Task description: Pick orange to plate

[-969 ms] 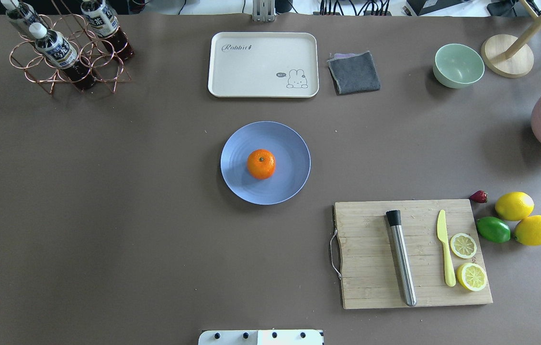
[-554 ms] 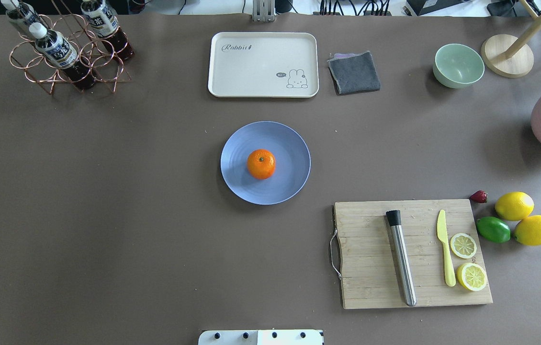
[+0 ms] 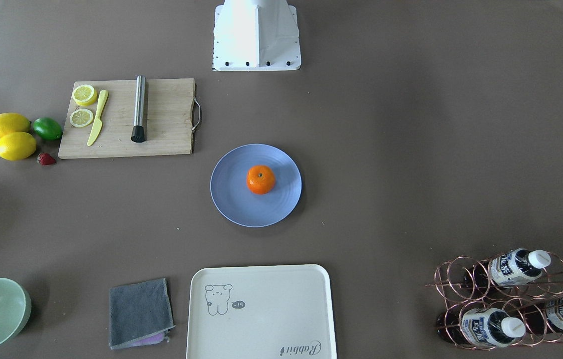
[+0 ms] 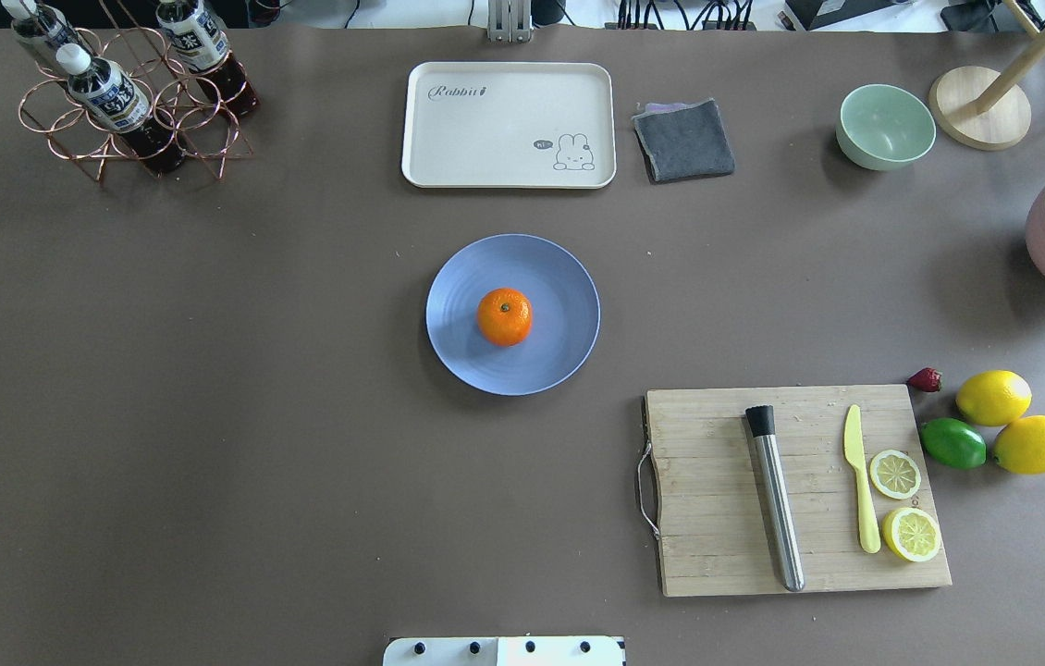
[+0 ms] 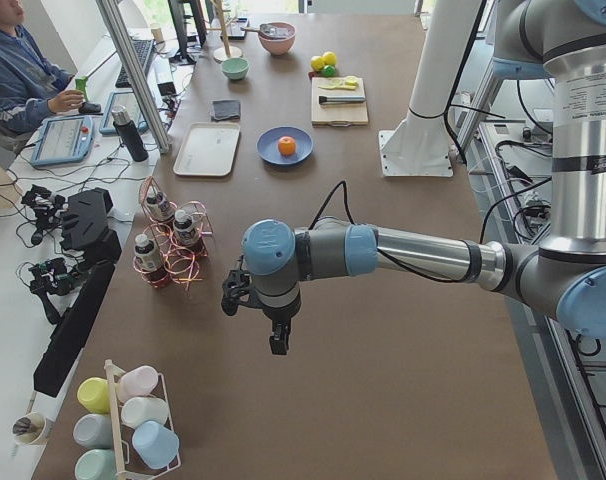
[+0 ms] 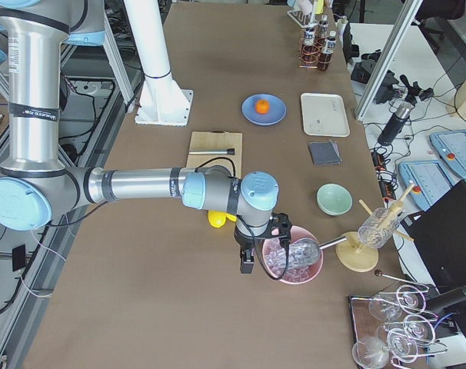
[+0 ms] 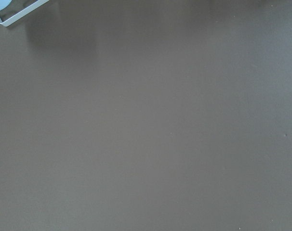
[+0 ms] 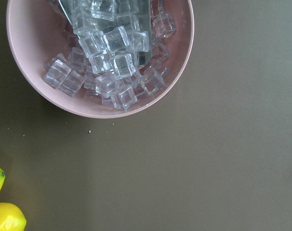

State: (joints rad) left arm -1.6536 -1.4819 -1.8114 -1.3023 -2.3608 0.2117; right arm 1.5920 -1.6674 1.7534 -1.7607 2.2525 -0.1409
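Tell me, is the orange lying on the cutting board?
No, the orange sits near the middle of the periwinkle plate, well apart from the cutting board.

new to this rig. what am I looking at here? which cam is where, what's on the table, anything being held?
These are two robot arms at one brown table, each ending in a two-finger gripper. Two cameras look down on the table, one from behind the robot and one facing it. Two more stand at the table's ends, and one sits on each wrist.

The end views show the left gripper over bare table and the right gripper near a pink bowl of ice. Nothing appears to be held. I cannot tell whether the grippers are open.

Mid-table, the orange sits on the blue plate. Around it are a cream tray, a cutting board, lemons and a lime.
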